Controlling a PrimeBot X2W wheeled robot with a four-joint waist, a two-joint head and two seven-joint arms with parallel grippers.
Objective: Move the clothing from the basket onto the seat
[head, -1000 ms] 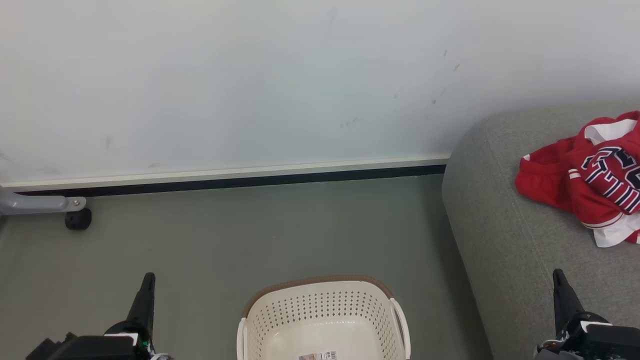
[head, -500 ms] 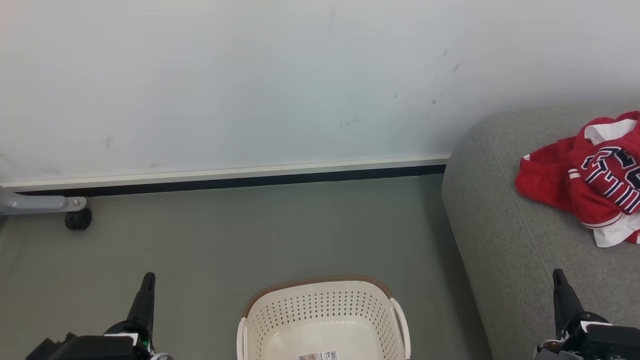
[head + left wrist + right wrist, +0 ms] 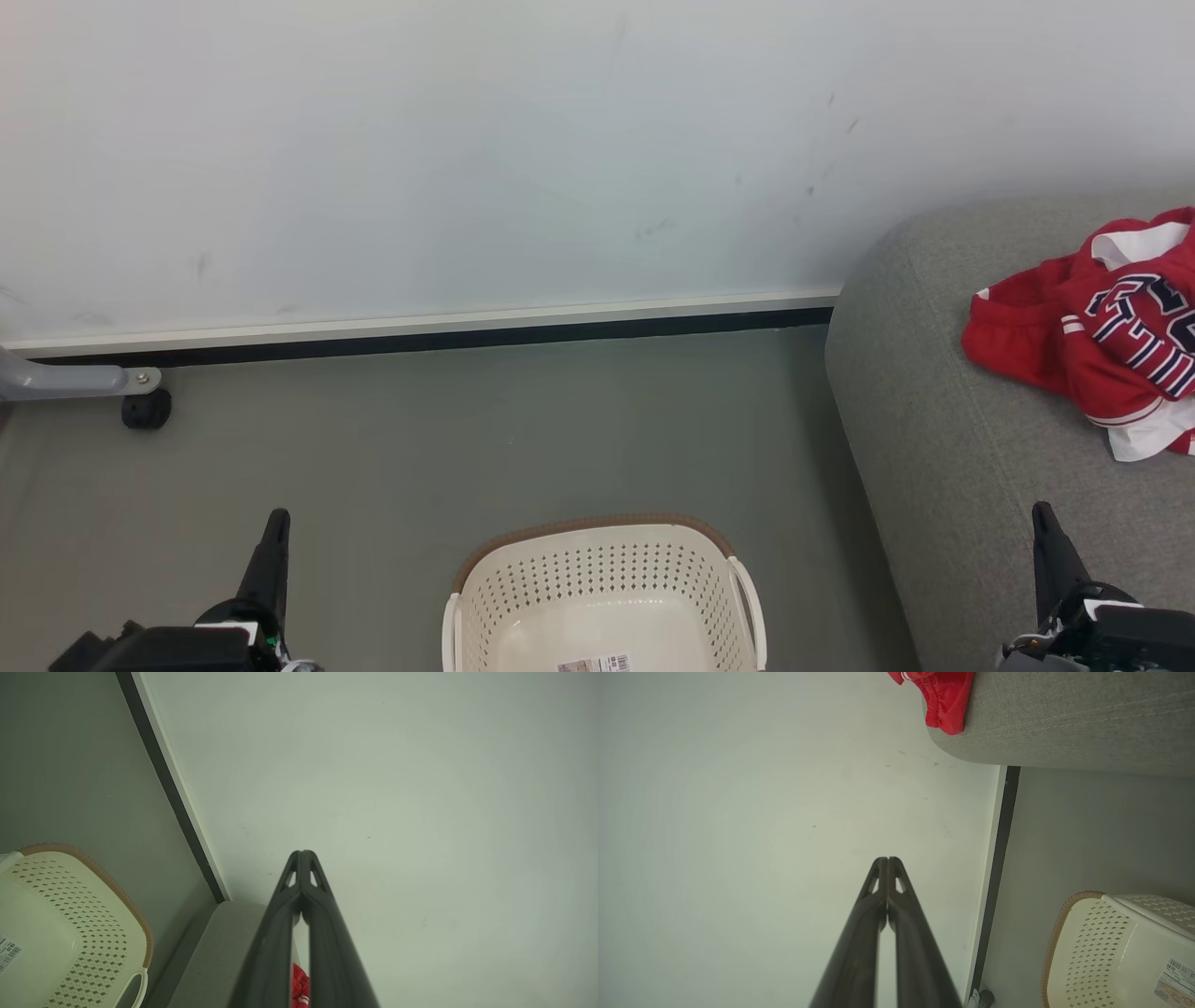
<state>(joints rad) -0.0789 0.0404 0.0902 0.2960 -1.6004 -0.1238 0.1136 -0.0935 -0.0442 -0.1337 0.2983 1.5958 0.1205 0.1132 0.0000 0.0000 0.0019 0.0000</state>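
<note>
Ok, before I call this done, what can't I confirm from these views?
Basket: the head view's bottom edge cuts off its near half, so part of its inside is unseen.
Clothing: the head view's right edge cuts it off; its full spread on the seat is unknown.
Label in the basket: too small to read.
Left wrist view: the left gripper hides nearly all the clothing.

Bright, flat, diffuse light; source probably overhead. Shadows faint, soft one on floor (image 3: pixel 467 448) beside seat (image 3: pixel 934 448). Wall (image 3: pixel 467 140) near washed-out. Head view sharp. Wrist views: greenish cast, corners darker.
</note>
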